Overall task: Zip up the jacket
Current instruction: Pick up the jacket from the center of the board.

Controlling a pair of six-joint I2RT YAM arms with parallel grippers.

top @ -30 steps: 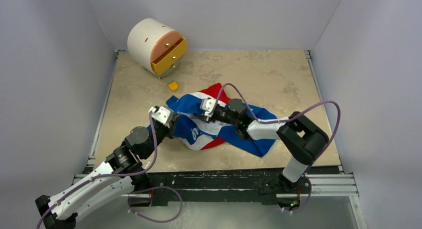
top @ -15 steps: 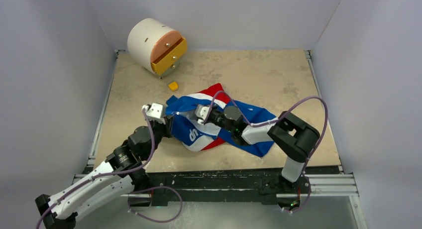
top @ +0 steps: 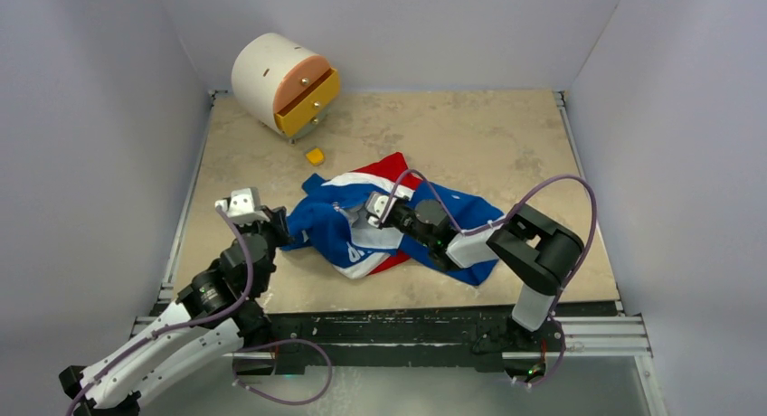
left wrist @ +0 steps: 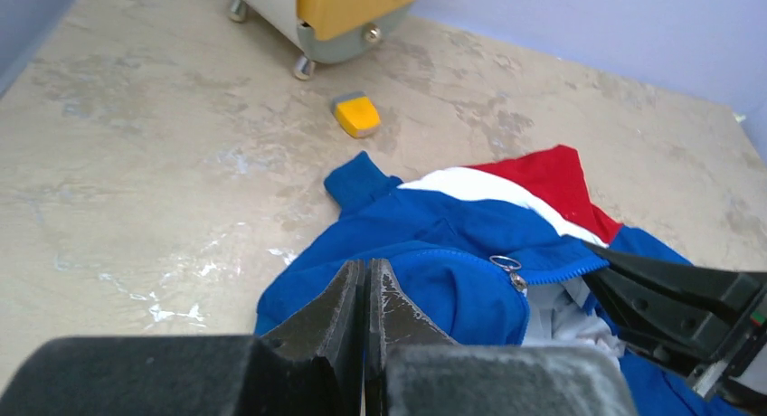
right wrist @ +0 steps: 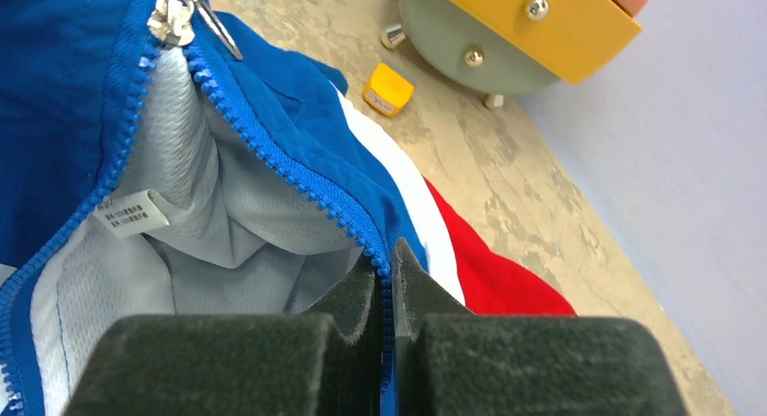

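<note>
**Overhead view.** The jacket lies crumpled on the table, a little nearer than centre, with its red panel on the far side. I have both arms on it.

**Left wrist view.** The left gripper is at the garment's left edge. Its fingers are pressed together, with blue fabric pinched at the tips.

**Right wrist view.** The right gripper is over the middle of the garment. Its fingers are clamped on the blue zipper tape of the open front, with the white mesh lining just beside them.

**Zipper.** The zipper pull sits between the two grippers. The two rows of teeth spread apart from it toward the right gripper.

**Surroundings.** A yellow block lies just beyond the jacket, near a round drawer unit in the far-left corner.
</note>
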